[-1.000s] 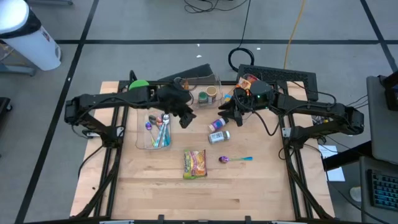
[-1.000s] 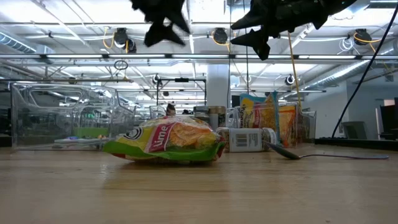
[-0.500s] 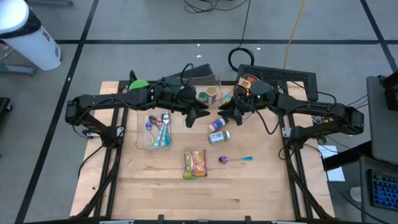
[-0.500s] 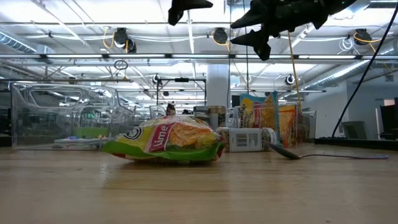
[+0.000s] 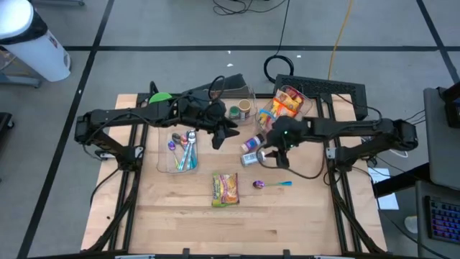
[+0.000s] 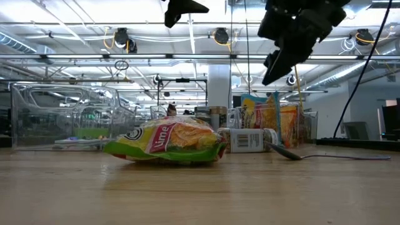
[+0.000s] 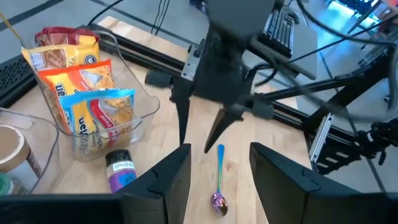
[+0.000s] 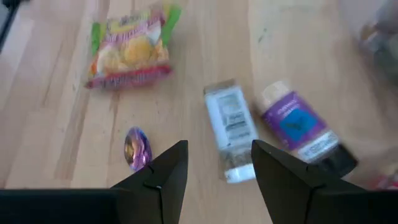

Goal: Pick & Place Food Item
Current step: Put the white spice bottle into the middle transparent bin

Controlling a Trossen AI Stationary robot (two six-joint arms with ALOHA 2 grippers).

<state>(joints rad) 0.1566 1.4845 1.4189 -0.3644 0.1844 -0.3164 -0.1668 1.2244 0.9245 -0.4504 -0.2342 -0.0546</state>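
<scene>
The right pincer (image 5: 276, 153) is held open and empty above the two small bottles (image 5: 252, 150), apparently for a descent. The likely food item, a lime chip bag (image 5: 225, 189), lies flat on the counter (image 5: 180, 223), well apart. The left pincer (image 5: 228, 129) is parked aloft near the utensil bin (image 5: 182, 149), fingers apart, holding nothing.

Nearest the right gripper (image 8: 214, 165) lie a white-labelled bottle (image 8: 228, 139), a purple-labelled bottle (image 8: 300, 123) with a black cap, and a spoon (image 8: 137, 149) with an iridescent purple bowl. Farther off, the snack bag (image 8: 131, 49) is yellow-orange, green-edged, with a red band.
</scene>
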